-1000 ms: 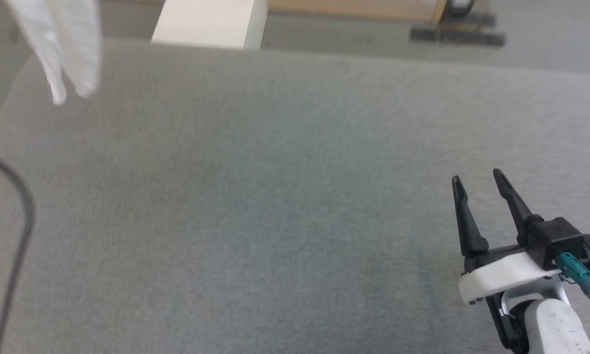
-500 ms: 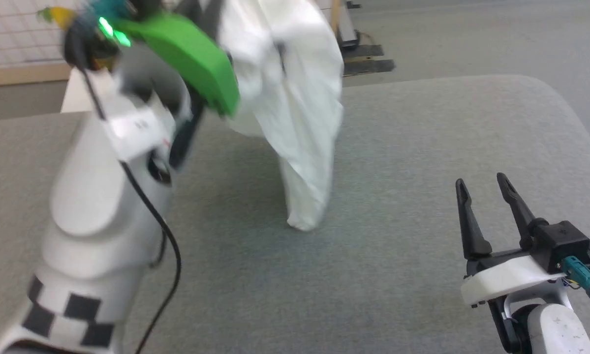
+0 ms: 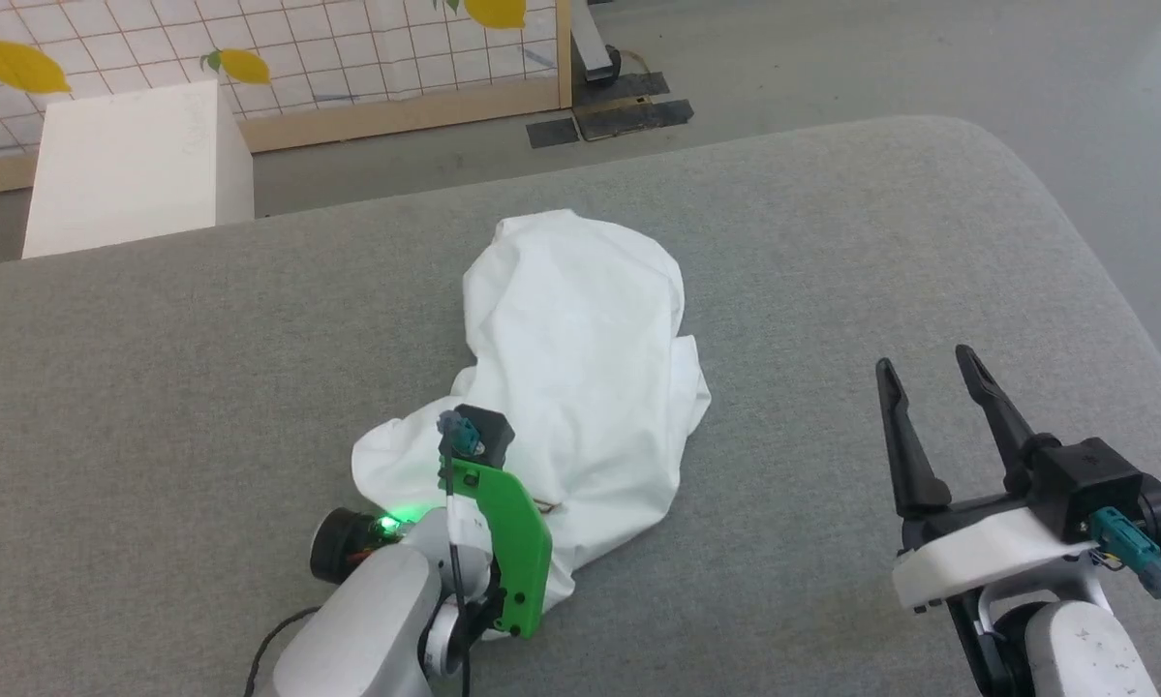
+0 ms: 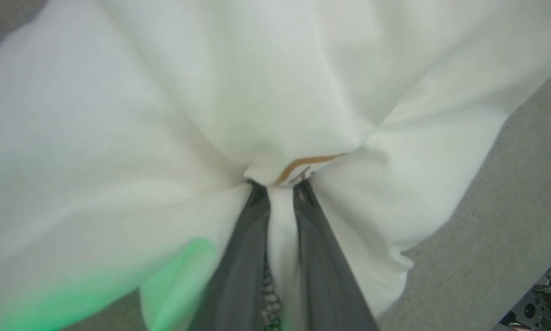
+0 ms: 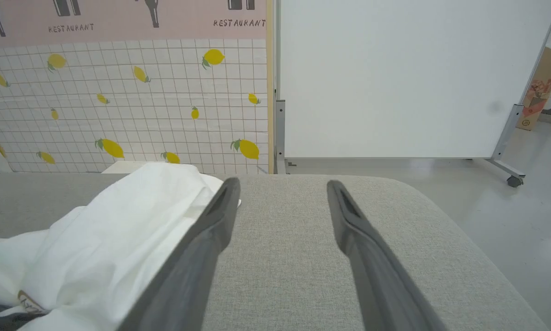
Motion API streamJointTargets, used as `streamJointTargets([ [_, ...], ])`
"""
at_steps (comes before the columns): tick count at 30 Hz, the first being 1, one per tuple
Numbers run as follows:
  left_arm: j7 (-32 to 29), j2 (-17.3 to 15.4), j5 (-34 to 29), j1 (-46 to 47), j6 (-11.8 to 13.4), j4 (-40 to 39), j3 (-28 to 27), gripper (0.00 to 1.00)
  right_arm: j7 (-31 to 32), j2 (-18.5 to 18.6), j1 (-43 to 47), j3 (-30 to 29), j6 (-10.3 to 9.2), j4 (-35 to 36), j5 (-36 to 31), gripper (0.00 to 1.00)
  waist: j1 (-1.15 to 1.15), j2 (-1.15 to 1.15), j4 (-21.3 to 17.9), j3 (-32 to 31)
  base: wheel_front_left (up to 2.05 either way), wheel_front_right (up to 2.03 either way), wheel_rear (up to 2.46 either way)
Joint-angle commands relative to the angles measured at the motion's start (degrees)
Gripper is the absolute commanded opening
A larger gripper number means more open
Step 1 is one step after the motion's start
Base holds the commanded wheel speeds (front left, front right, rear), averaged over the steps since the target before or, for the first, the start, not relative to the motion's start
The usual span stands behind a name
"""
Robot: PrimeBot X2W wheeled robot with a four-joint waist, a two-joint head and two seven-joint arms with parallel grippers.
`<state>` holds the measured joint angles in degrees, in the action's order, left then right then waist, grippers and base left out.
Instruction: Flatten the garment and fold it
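At the near edge of the grey padded top (image 3: 832,242), left of its middle, the left gripper (image 4: 279,187) has its two fingers pressed together on a pinch of white cloth. One shirt (image 3: 580,339) lies there in a rumpled heap, plain white, soft, puffed and creased. It is narrow and bunched at the gripped near end, broader across the middle, and rounded at the far end, which stops short of the far edge. The right gripper (image 3: 926,363) hovers near the near right corner, well apart from the shirt. Its two dark fingers are spread wide with nothing between them.

By count there are one shirt, two grippers with two fingers each, and one white box (image 3: 135,174), which stands beyond the far left edge.

The head view gives most of the heap's outline, but the left arm's green bracket (image 3: 503,542) hides the pinch. The left wrist view shows that pinch close up, with a thin tan strip (image 4: 303,162) just past the fingertips and a green glow on the cloth. The right wrist view looks low across the top, where the heap rises left of its fingers and a tan patch (image 5: 27,301) shows at the near end. Beyond the far edge stand a lemon-print wall (image 5: 119,115) and a whiteboard (image 5: 394,78)
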<state>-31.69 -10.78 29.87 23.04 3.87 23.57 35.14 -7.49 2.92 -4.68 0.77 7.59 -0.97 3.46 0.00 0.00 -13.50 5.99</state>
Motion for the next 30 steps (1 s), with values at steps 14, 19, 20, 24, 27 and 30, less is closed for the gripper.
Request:
streamJointTargets([
  [14, 40.6, -0.9, -4.5, -3.2, 5.2, -10.8, -11.0, 1.0, 0.6, 0.0, 1.4, -0.7, -0.1, 1.5, -0.6, 1.0, 0.0, 0.0, 5.8, -1.6, 0.0, 0.0, 0.0],
  [19, 46.3, -3.6, -6.7, -5.3, 5.1, -12.9, -14.6, 1.0, 1.0, 0.0, 1.5, -1.1, -0.1, 1.9, -0.8, 1.0, 0.0, 0.0, 7.7, -2.2, 0.0, 0.0, 0.0],
  [20, 46.5, -3.9, -6.9, -5.9, 5.0, -13.1, -15.4, 1.0, 1.1, 0.0, 1.6, -1.2, -0.1, 2.0, -0.8, 1.0, 0.0, 0.0, 8.0, -2.3, 0.0, 0.0, 0.0],
  [24, 46.7, -4.4, -8.8, -9.1, 4.0, -15.1, -19.0, 1.0, 1.3, 0.0, 2.1, -1.4, -0.1, 2.3, -0.8, 1.0, 0.0, 0.0, 9.2, -2.8, 0.0, 0.0, 0.0],
  [27, 46.7, -3.9, -9.8, -12.1, 3.2, -15.7, -21.2, 1.0, 1.4, 0.0, 2.6, -1.7, -0.1, 2.4, -0.7, 1.0, 0.0, 0.0, 9.9, -3.2, 0.0, 0.0, 0.0],
  [30, 46.7, -3.2, -11.0, -14.9, 2.3, -16.4, -22.8, 1.0, 1.6, 0.0, 3.1, -1.9, -0.1, 2.5, -0.6, 1.0, 0.0, 0.0, 10.6, -3.4, 0.0, 0.0, 0.0],
])
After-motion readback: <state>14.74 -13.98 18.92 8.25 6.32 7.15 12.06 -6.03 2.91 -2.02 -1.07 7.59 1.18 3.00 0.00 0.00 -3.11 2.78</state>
